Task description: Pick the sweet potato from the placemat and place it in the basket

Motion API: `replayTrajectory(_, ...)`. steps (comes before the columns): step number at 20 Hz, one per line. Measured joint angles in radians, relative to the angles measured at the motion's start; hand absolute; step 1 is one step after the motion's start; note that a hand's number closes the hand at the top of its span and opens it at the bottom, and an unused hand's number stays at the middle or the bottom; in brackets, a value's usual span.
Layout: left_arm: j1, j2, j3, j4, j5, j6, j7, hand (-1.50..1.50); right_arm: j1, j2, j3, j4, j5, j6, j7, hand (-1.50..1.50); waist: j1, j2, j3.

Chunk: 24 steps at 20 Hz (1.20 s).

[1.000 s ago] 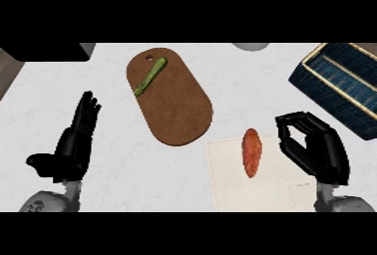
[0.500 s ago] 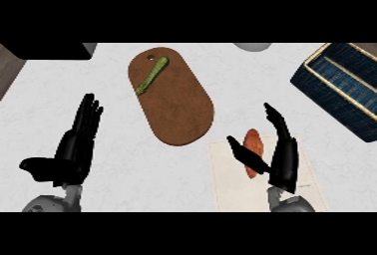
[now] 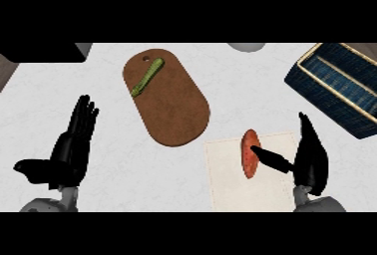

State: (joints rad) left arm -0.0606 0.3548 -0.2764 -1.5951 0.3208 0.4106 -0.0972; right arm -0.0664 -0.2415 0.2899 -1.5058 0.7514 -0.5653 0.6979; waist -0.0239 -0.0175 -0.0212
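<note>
Right hand (image 3: pixel 310 158) is spread, thumb across the sweet potato (image 3: pixel 250 153) on the placemat (image 3: pixel 228 185); bare counter separates it from the basket (image 3: pixel 335 89). Left hand (image 3: pixel 71 144) rests open.

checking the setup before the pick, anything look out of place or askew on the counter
Nothing stands out. The sweet potato lies whole on the placemat, the green vegetable rests on the cutting board, and the basket sits upright at the right. No spills or damage show.
</note>
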Motion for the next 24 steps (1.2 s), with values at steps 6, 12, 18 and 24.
replayTrajectory(6, 0.007, -0.003, -0.004, -0.005, 0.002, -0.006, 0.002, 0.00, -0.099, -0.026, 0.048, -0.137, 0.024, 0.331, 0.300, -1.50, 0.012, -0.002, 0.005)
replayTrajectory(12, 0.015, 0.001, -0.004, -0.025, 0.002, -0.010, 0.013, 0.00, -0.240, 0.020, 0.053, -0.287, 0.001, 0.565, 0.487, -1.50, 0.019, 0.000, 0.012)
replayTrajectory(18, 0.016, -0.005, -0.004, -0.038, -0.006, -0.004, 0.016, 0.00, -0.282, 0.058, 0.025, -0.287, 0.020, 0.680, 0.535, -1.50, 0.016, 0.005, 0.015)
replayTrajectory(24, 0.014, -0.005, 0.012, -0.033, 0.003, -0.020, 0.018, 0.00, -0.275, 0.119, -0.012, -0.280, 0.069, 0.747, 0.542, -1.50, 0.015, 0.010, 0.017)
